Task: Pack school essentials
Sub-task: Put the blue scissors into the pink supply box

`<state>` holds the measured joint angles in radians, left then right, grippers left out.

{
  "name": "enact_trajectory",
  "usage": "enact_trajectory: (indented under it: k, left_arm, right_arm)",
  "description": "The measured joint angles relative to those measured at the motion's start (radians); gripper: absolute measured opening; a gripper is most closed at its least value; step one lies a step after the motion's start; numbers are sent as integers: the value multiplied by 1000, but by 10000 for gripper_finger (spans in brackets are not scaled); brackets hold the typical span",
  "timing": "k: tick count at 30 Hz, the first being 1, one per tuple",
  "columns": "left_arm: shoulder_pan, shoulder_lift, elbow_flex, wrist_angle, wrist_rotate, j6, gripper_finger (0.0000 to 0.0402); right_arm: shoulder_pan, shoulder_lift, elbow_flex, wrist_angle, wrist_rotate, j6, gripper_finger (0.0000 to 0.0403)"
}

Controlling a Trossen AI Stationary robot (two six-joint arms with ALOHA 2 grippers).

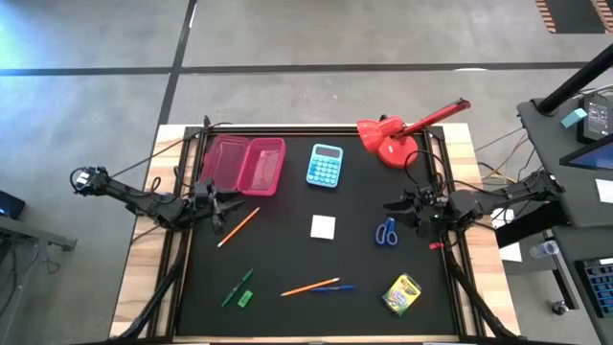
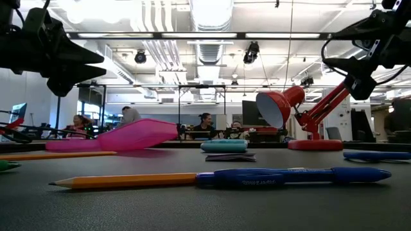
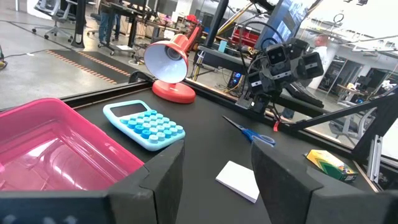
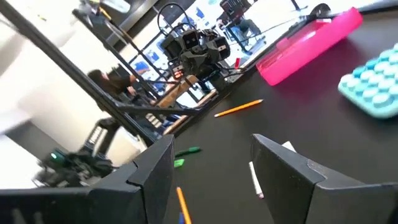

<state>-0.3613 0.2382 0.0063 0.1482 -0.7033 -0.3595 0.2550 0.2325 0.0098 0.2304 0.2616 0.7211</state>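
Both end effectors, left and right, hang released over the surface, and the pencil just beside the left looks light, stiff, roll-prone: pinch mid-shaft.

Seen from above, the black mat is mostly bare at its centre around a white pad. A pink case, calculator and red lamp block the 12 o'clock edge. Scissors lie at 3 o'clock; a pencil lies at 6 o'clock and a crayon box at 5 o'clock.
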Motion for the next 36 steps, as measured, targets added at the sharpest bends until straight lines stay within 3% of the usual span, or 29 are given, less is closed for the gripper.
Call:
enact_trajectory:
  k: [9, 11, 15, 19, 23, 30, 36]
  left_arm:
    - [0, 0, 0, 0, 0, 0, 169]
    - [0, 0, 0, 0, 0, 0, 169]
    - [0, 0, 0, 0, 0, 0, 169]
    - [0, 0, 0, 0, 0, 0, 169]
    - [0, 0, 0, 0, 0, 0, 169]
    - [0, 0, 0, 0, 0, 0, 169]
    - [0, 0, 0, 0, 0, 0, 169]
  right_arm:
    - [0, 24, 41, -37, -104, 30, 201]
    - [0, 46, 90, -113, -86, 31, 201]
    - [0, 118, 242, -411, 52, 79, 201]
    - [0, 228, 402, -842, 149, 321, 201]
    - [0, 354, 510, -1142, 158, 646, 201]
    - [0, 588, 594, -1213, 119, 1068, 201]
    - [0, 817, 649, -1211, 3, 1219, 201]
